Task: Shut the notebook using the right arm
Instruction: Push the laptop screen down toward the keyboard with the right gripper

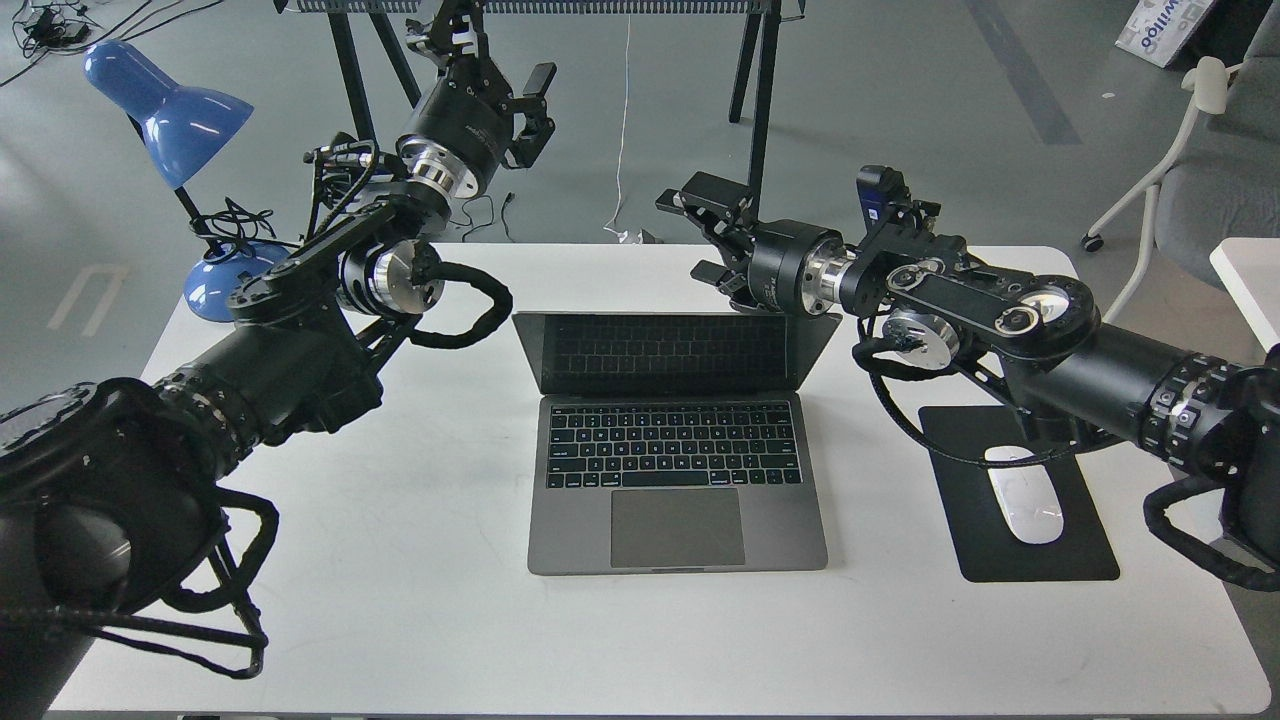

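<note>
The notebook (pixel 677 485), a slim grey laptop with black keys and a large trackpad, lies at the middle of the white table (pixel 400 600). Its lid (pixel 670 352) stands roughly upright, and the black screen mirrors the keys. My right arm, with a blue module (pixel 874 197) near the wrist, reaches in from the right. Its gripper (pixel 684 238) is open, just behind and above the right part of the lid's top edge; whether it touches the lid I cannot tell. My left gripper (pixel 536 104) is open and empty, held high beyond the table's back left.
A black mouse pad (pixel 1050 560) with a white mouse (pixel 1022 505) lies right of the notebook, under my right arm. A blue desk lamp (pixel 165 110) stands at the back left corner. Black stand legs (pixel 760 120) rise behind the table. A chair (pixel 1200 150) is at far right.
</note>
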`<state>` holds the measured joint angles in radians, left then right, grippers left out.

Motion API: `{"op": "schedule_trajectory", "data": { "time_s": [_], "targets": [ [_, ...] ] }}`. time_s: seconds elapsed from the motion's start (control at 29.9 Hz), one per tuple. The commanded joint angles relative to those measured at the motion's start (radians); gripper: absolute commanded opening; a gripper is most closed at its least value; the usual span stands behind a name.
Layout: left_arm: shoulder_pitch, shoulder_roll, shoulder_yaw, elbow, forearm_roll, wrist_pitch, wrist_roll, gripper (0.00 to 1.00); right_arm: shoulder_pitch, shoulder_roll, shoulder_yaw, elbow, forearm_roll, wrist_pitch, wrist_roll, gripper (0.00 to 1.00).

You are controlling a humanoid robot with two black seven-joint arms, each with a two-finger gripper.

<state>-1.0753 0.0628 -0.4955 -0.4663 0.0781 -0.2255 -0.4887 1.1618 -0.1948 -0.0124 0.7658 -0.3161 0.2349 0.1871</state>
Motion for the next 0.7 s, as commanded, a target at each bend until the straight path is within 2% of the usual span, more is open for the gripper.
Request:
{"op": "schedule_trajectory", "data": {
  "time_s": [0.0, 0.27, 0.67],
  "targets": [
    [0.0, 0.0, 0.0, 0.0, 0.0, 0.0, 0.0, 1.0, -0.007, -0.06, -0.014, 0.098, -0.001, 0.001, 0.0, 1.0],
    [0.0, 0.0, 0.0, 0.0, 0.0, 0.0, 0.0, 1.0, -0.025, -0.144, -0.024, 0.246, -0.003, 0.037, 0.0, 1.0],
    [0.0, 0.0, -0.002, 0.0, 0.0, 0.0, 0.0, 1.0, -0.126, -0.157, -0.07, 0.325, -0.005, 0.035, 0.0, 1.0]
  ]
}}
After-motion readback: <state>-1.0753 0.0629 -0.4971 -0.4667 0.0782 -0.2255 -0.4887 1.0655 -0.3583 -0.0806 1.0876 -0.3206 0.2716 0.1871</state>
